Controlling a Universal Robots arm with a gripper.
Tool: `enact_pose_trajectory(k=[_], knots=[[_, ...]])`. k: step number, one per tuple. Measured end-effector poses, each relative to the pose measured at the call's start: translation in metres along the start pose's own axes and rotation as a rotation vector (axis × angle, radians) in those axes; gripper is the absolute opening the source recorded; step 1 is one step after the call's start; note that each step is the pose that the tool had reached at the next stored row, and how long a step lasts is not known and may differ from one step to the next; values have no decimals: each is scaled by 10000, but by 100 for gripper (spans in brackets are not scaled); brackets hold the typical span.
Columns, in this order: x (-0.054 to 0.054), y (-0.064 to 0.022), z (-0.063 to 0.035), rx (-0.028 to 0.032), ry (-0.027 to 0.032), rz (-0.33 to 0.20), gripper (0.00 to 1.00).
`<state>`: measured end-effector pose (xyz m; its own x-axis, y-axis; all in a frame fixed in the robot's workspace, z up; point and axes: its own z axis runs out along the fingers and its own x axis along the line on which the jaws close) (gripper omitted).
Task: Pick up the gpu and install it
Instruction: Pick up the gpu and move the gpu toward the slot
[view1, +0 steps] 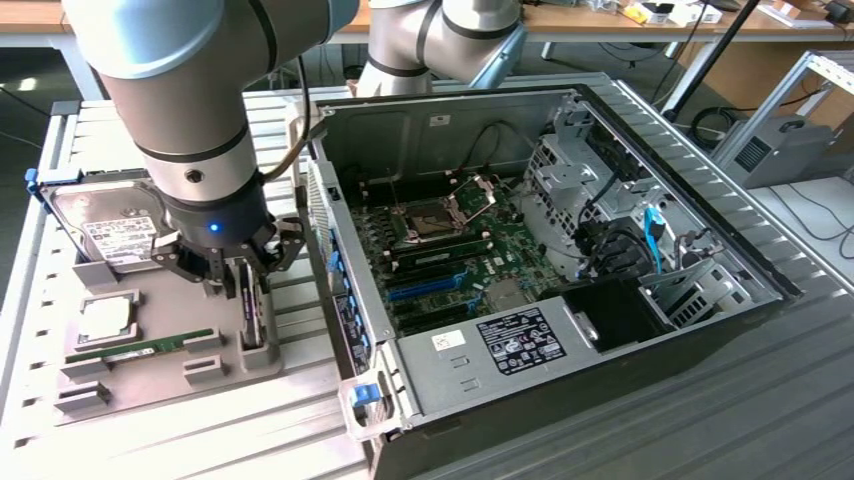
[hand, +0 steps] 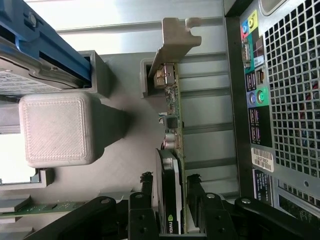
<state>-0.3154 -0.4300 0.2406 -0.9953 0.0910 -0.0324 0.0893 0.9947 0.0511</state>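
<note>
The gpu (view1: 251, 305) is a thin dark card standing on edge in the grey parts tray (view1: 167, 300), at the side nearest the open computer case (view1: 400, 130). My gripper (view1: 246, 272) reaches down over it. In the wrist view the gpu (hand: 173, 125) runs away from the gripper (hand: 170, 181), with its grey metal bracket (hand: 175, 40) at the far end resting in a tray slot. One black finger (hand: 147, 183) stands on each side of the card's fan housing, both still open around it. The card still sits in the tray.
The motherboard (view1: 454, 245) lies exposed inside the case, with a blue slot (view1: 427, 285). The tray also carries a hard drive in a blue frame (view1: 114, 235), a CPU (view1: 104, 318) and a green RAM stick (view1: 140, 350). The case's perforated rear panel (hand: 290, 100) is close beside the card.
</note>
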Motion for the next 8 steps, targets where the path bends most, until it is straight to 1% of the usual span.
enact_pose_trajectory(k=[8], knots=[[4, -20, 1, -1, -3, 20, 41]])
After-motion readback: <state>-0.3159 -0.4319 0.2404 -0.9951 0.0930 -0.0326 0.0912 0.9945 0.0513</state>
